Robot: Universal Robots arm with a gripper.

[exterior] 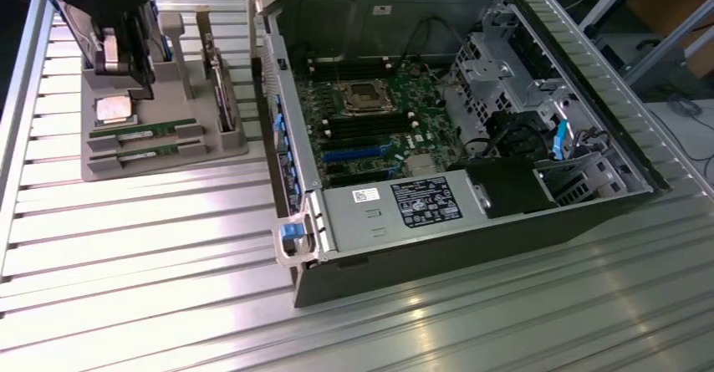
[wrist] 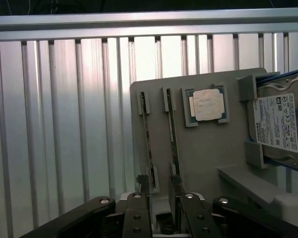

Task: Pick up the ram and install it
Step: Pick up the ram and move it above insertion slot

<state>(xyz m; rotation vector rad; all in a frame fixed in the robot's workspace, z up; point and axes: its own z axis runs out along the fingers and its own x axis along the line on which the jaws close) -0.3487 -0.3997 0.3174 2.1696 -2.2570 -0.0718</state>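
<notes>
Just slim green ram (exterior: pixel 145 129), grey tray (exterior: pixel 156 168)

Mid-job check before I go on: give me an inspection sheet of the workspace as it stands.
Surface: ribbed metal table.
Job's things: ram stick and second ram stick lie in the grey holder; open computer case beside it.
Clutter: processor, hard drive, expansion card, all in the holder.
Gripper: gripper open, over the holder by the stick ends, holding nothing.
Cables: black cables inside the case.
Surroundings: metal framing beyond the table.
</notes>
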